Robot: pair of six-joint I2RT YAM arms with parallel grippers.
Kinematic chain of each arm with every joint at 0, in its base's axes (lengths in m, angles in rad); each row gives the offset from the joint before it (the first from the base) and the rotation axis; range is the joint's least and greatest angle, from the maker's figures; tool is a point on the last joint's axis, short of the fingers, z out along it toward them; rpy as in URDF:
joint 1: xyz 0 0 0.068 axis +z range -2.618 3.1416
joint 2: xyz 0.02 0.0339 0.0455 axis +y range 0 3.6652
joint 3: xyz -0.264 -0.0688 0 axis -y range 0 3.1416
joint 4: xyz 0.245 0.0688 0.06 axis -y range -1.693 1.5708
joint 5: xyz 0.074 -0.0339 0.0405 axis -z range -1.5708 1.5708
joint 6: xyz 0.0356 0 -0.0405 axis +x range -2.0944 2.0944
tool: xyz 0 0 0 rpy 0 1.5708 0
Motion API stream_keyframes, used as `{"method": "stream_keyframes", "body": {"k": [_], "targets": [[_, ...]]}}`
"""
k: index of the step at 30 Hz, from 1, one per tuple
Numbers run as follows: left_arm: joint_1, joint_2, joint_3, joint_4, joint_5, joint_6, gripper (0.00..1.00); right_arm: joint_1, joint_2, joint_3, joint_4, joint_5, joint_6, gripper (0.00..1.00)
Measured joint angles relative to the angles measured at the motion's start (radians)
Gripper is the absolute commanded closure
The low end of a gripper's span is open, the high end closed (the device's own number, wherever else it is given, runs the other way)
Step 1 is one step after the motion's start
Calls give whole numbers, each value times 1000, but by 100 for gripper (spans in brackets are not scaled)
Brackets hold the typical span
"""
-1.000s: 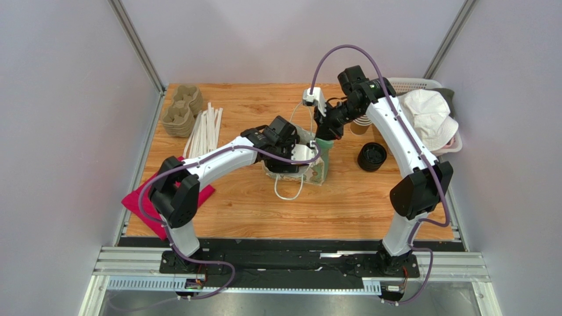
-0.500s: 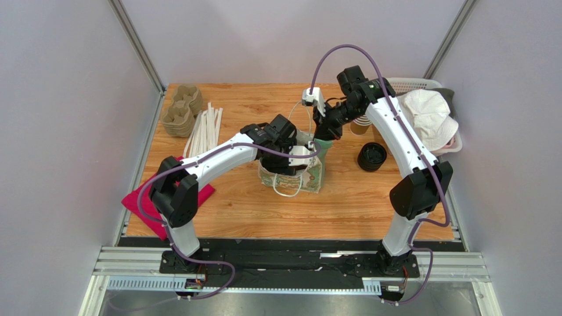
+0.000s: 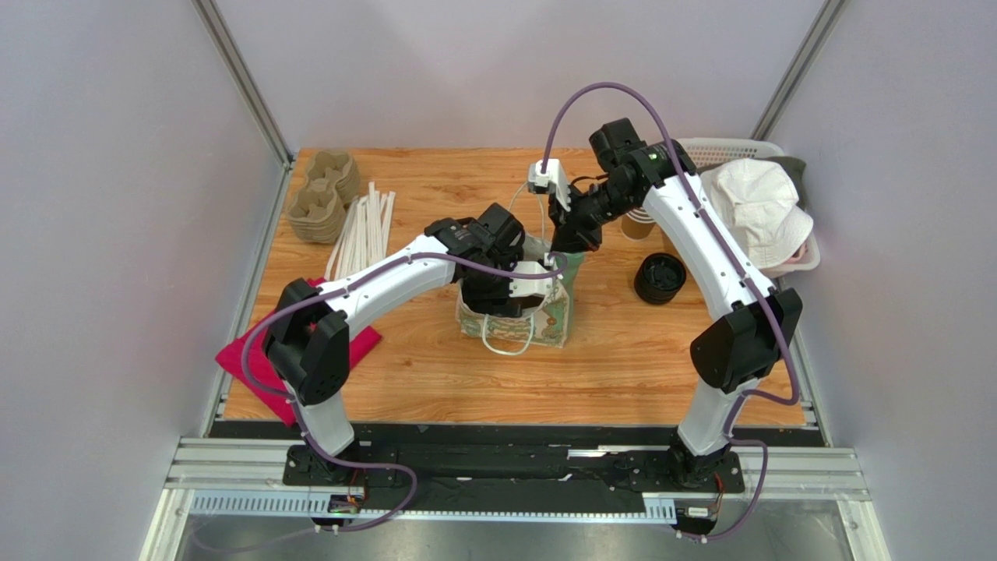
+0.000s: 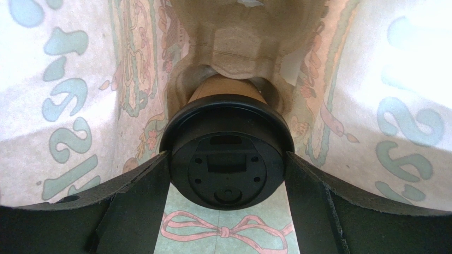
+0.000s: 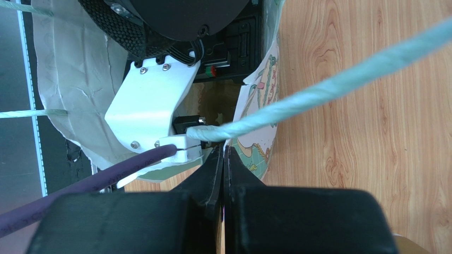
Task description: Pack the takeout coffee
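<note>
The takeout coffee [image 4: 227, 159], a brown paper cup with a black lid, sits deep inside the patterned paper bag [image 3: 550, 318], its base in a pulp holder [image 4: 238, 47]. My left gripper [image 4: 228, 157] reaches down into the bag, and its fingers [image 4: 143, 196] are open on both sides of the lid. In the top view the left gripper [image 3: 511, 292] is sunk in the bag's mouth and the cup is hidden. My right gripper [image 5: 223, 149] is shut on the bag's rim [image 5: 260, 143] beside the pale handle cord [image 5: 318, 90], holding that side up.
Right of the bag lie a stack of black lids [image 3: 660, 278] and a stack of lidless brown cups [image 3: 640, 222]. A basket with white cloth [image 3: 761, 205] stands at back right. Pulp carriers [image 3: 322, 196] and white straws [image 3: 363, 228] lie back left, with a red cloth [image 3: 263, 351] at the near left.
The left gripper has opened a little wider in the bag. The bag has drawn in and stands more upright. The right gripper has shifted slightly left with the rim.
</note>
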Motion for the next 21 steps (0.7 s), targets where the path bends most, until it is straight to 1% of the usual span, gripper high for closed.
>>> {"method": "stream_keyframes", "body": {"k": [8,9,10,21], "targets": [[0,-13,0,-25,25,-22,12,3,-12,0,8,17,0,100],[0,-14,0,-27,27,-23,4,4,-12,0,9,18,0,100],[0,-15,0,-31,29,-24,1,5,-12,0,9,18,0,100],[-2,-27,-1,-51,42,-29,1,11,-16,0,14,27,0,100]]}}
